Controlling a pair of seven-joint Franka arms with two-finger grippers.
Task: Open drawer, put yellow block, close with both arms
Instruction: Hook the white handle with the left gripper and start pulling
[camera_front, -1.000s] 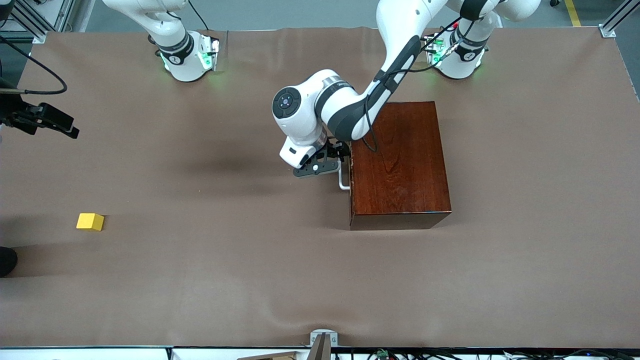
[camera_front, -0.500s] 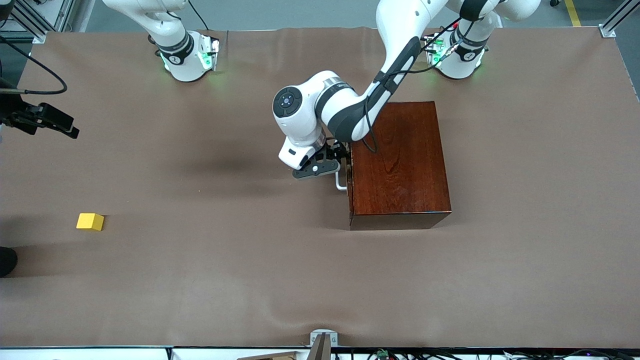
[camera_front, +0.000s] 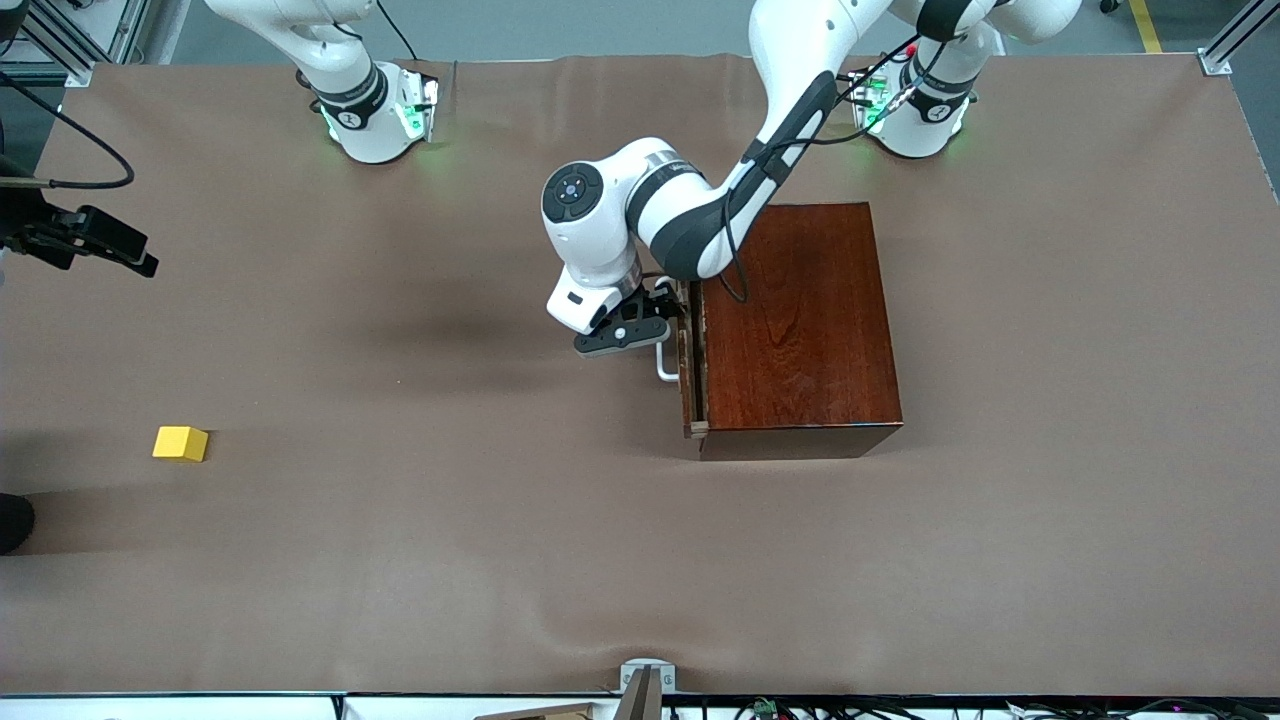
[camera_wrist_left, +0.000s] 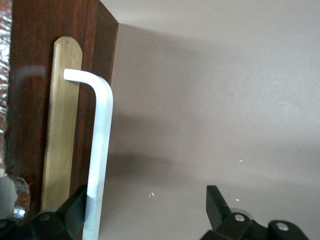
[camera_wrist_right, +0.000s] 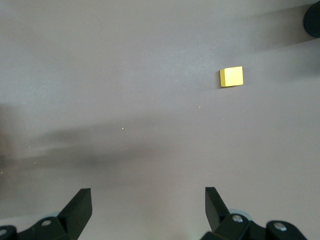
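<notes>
The drawer (camera_front: 688, 366) has slid out a little from the wooden box (camera_front: 795, 325) over the last second: a narrow strip of its pale tray now shows beside the dark front, where a second ago the front sat flush. The left gripper (camera_front: 640, 322) has drawn back with it toward the right arm's end of the table, its fingers (camera_wrist_left: 67, 215) standing wide apart, with one hooked at the white handle (camera_wrist_left: 97, 155) and the other clear of it (a pull by hooking, I judge, not a pinch). So the opening step is under way but far from done; the gap looks too slim to take the block.

The yellow block (camera_front: 180, 443) lies untouched on the table (camera_front: 500, 560), well apart from the box, toward the right arm's end. The right gripper (camera_wrist_right: 147, 210) waits high above the table near the block, jaws spread wide and empty.

Count: one box, one drawer, one handle, one yellow block, two arms
</notes>
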